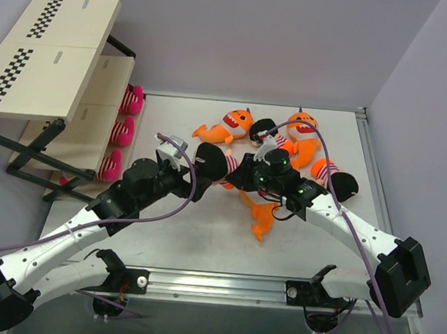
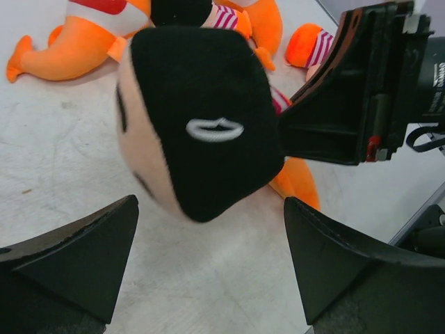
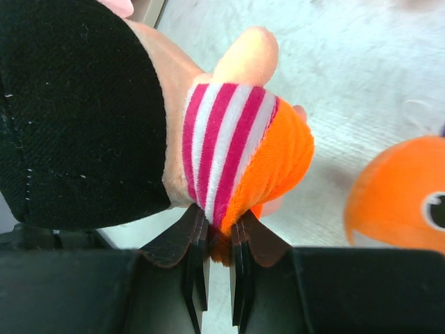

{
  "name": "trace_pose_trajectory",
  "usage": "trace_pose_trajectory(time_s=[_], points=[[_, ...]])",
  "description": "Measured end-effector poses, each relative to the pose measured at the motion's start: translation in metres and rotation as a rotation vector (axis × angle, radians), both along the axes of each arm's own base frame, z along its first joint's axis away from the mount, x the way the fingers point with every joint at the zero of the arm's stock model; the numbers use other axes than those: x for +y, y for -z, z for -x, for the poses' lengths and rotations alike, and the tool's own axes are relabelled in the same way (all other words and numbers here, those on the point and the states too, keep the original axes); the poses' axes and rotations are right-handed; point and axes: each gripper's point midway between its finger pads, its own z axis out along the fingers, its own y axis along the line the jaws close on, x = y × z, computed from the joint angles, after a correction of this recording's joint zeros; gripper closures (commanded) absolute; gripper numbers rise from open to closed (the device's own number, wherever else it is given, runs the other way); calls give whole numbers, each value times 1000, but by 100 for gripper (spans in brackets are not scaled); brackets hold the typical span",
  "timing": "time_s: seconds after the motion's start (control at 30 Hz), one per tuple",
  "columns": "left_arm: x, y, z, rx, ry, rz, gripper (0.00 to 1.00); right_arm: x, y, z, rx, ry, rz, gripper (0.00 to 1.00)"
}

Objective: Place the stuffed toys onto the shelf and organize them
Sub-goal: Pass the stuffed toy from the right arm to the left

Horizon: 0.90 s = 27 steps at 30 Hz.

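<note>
My right gripper (image 3: 219,233) is shut on the striped and orange body of a black-headed doll (image 3: 236,153) and holds it over the table (image 1: 203,235), as the top view shows (image 1: 210,160). The left gripper (image 2: 208,278) is open just left of the doll's head (image 2: 201,118), which lies ahead of its fingers (image 2: 76,257), not between them. From above, the left gripper (image 1: 189,173) and right gripper (image 1: 235,176) face each other. More stuffed toys lie behind: orange sharks (image 1: 231,125) (image 1: 304,128) and another doll (image 1: 337,179). Three pink toys (image 1: 122,132) sit on the shelf (image 1: 55,45).
An orange shark (image 1: 260,216) lies under the right arm at mid-table. The shelf's black frame legs (image 1: 46,157) stand at the table's left edge. A metal rail (image 1: 222,287) runs along the near edge between the arm bases. Purple cables loop over both arms.
</note>
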Motion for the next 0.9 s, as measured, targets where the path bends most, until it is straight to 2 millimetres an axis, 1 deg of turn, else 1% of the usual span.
trace_pose_trajectory(time_s=[0.13, 0.2, 0.23, 0.3, 0.33, 0.37, 0.47, 0.5, 0.53, 0.57, 0.6, 0.67, 0.7, 0.77, 0.8, 0.9], points=[[-13, -4, 0, -17, 9, 22, 6, 19, 2, 12, 9, -45, -16, 100], [-14, -9, -3, -34, -5, 36, 5, 24, 1, 15, 8, -53, -22, 100], [-14, -12, -4, -42, -12, 44, 2, 26, 0, 16, 4, -53, -26, 100], [-15, -15, -6, -51, -26, 55, 9, 29, -2, 17, 0, -55, -34, 100], [-15, -16, -6, -52, -35, 60, 15, 30, -2, 18, -1, -56, -37, 100], [-14, -16, -7, -53, -44, 63, 25, 32, -3, 19, -2, -57, -40, 100], [-12, -18, -10, -60, -71, 70, 44, 34, -3, 22, -5, -61, -36, 100], [-12, -19, -11, -63, -80, 71, 63, 35, -3, 22, -7, -63, -35, 98], [-12, -20, -11, -62, -88, 77, 72, 36, -3, 23, -9, -64, -34, 95], [-11, -20, -11, -61, -94, 80, 84, 37, -3, 24, -13, -66, -33, 89], [-11, -20, -11, -60, -100, 82, 97, 37, -3, 24, -19, -66, -31, 75], [-10, -20, -12, -52, -117, 92, 98, 38, -2, 24, -36, -68, -20, 62], [-8, -21, -12, -47, -127, 99, 98, 37, -1, 25, -44, -70, -11, 51], [-5, -22, -12, -23, -153, 113, 98, 35, 3, 28, -67, -78, 15, 43], [-4, -25, -11, -7, -168, 124, 97, 34, 3, 30, -87, -85, 28, 34], [0, -36, -9, 35, -203, 149, 98, 33, -5, 37, -154, -107, 48, 23]])
